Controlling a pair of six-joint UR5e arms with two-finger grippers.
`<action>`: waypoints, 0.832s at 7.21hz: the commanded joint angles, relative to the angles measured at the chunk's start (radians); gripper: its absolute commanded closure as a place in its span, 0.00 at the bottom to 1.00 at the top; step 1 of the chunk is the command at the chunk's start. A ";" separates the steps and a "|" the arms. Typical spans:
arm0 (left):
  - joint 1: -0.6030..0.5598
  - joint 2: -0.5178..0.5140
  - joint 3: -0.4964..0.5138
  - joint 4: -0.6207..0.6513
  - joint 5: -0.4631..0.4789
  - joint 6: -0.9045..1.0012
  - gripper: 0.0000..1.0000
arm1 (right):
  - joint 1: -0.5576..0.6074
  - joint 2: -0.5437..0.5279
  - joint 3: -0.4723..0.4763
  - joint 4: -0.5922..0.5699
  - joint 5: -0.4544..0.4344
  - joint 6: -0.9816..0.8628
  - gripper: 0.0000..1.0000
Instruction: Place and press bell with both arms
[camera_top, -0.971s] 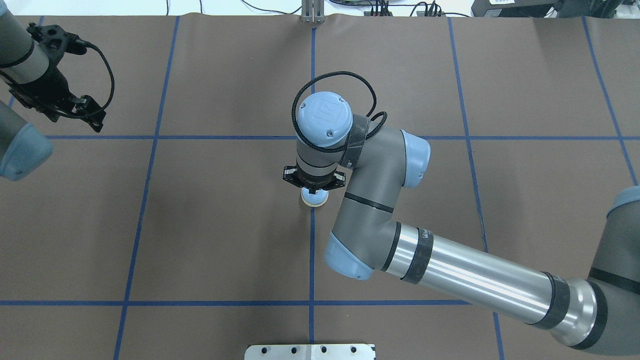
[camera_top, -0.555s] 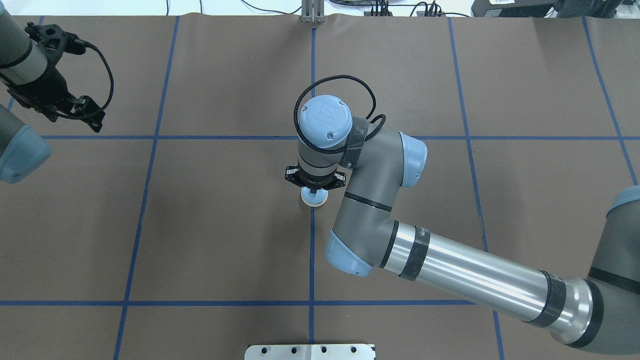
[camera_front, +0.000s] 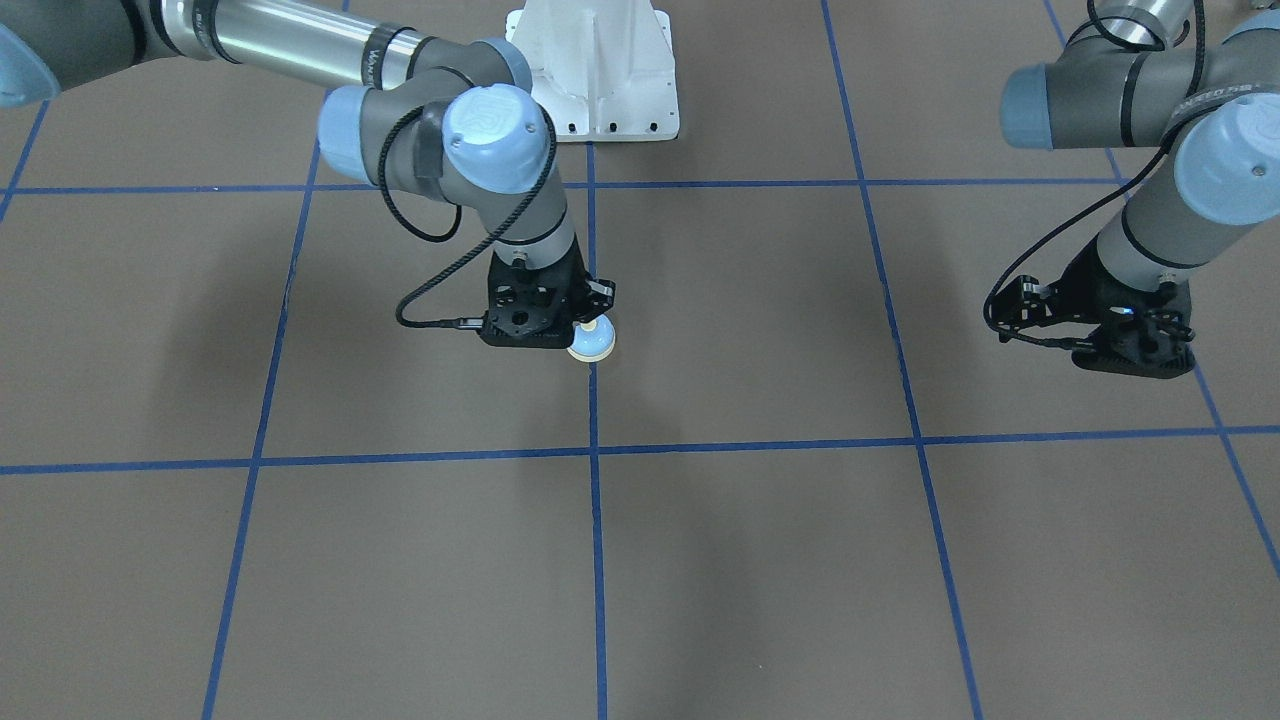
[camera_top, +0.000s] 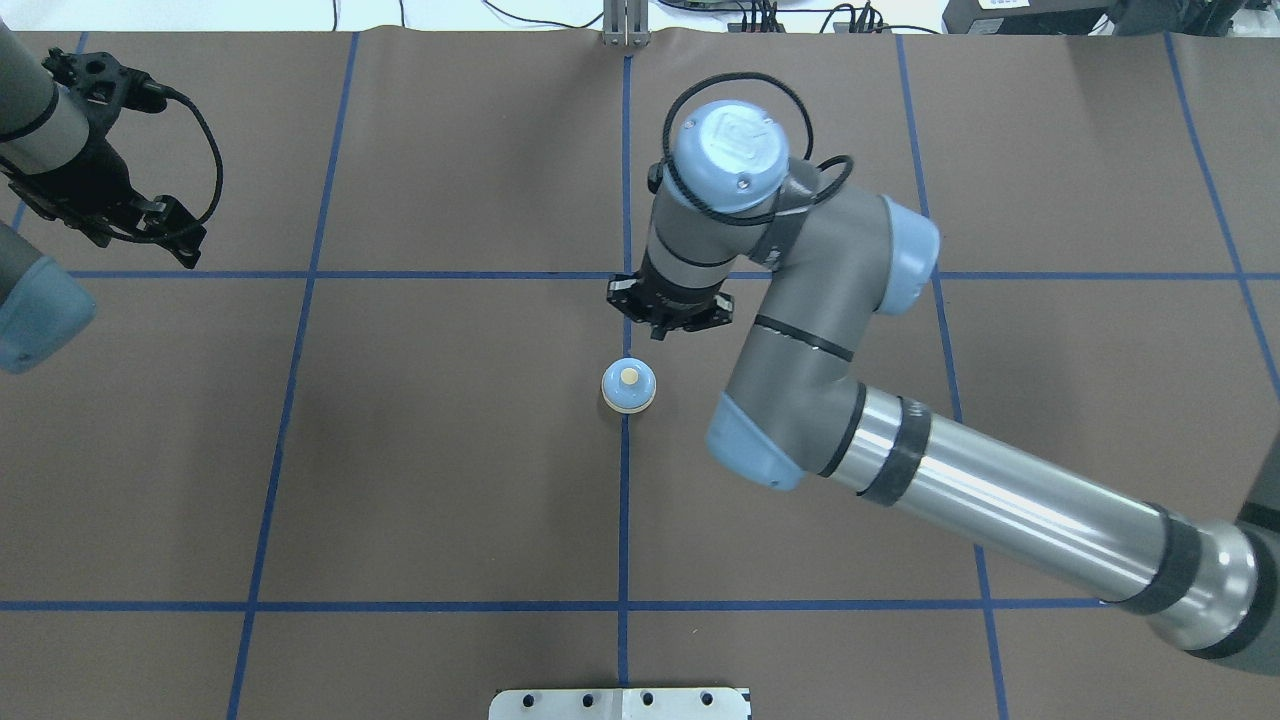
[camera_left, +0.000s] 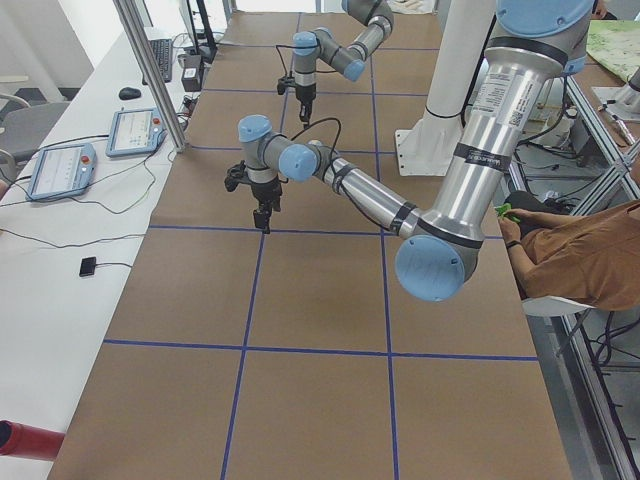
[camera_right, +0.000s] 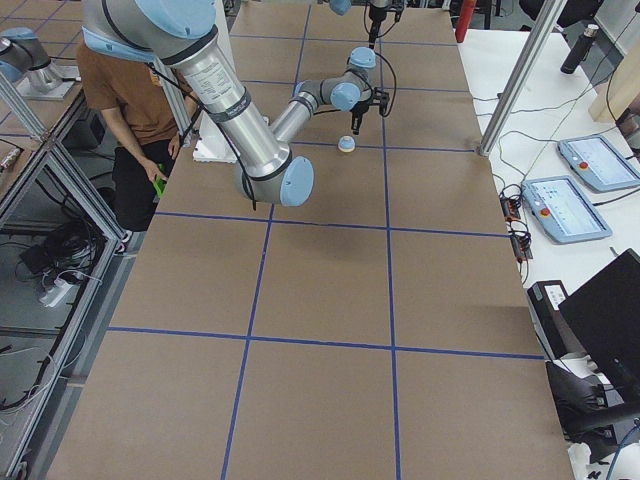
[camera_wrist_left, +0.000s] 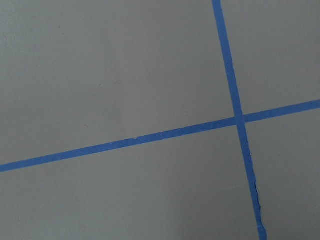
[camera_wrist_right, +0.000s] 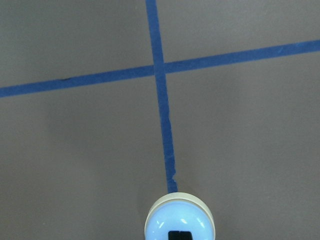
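The bell (camera_top: 628, 386), a light-blue dome with a cream base and cream button, stands alone on the table's blue centre line. It also shows in the front view (camera_front: 593, 344) and the right side view (camera_right: 346, 145). My right gripper (camera_top: 662, 334) hangs in the air just above it, apart from it, fingers together and holding nothing. In the right wrist view the bell (camera_wrist_right: 180, 222) sits at the bottom edge with the black fingertips (camera_wrist_right: 180, 235) over its top. My left gripper (camera_top: 185, 240) hovers far off at the table's left, fingers wide open and empty; it also shows in the front view (camera_front: 1135, 352).
The brown table cover (camera_top: 450, 480) carries a grid of blue tape lines. The white pedestal base (camera_front: 597, 70) stands at the robot's side of the table. The left wrist view shows only a tape crossing (camera_wrist_left: 239, 120). Tablets and cables lie along the far edge (camera_right: 570, 205).
My right gripper has lifted off the bell's top and pulled up and away, leaving the bell where it stood with its button in view. The left arm has drifted slightly outward.
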 joint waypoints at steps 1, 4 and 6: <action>-0.001 0.054 -0.049 -0.002 -0.007 0.025 0.01 | 0.136 -0.240 0.210 -0.011 0.058 -0.187 1.00; -0.058 0.149 -0.113 -0.005 -0.015 0.145 0.01 | 0.376 -0.498 0.264 0.005 0.168 -0.589 0.39; -0.121 0.219 -0.129 -0.016 -0.032 0.243 0.01 | 0.521 -0.616 0.264 0.005 0.235 -0.804 0.00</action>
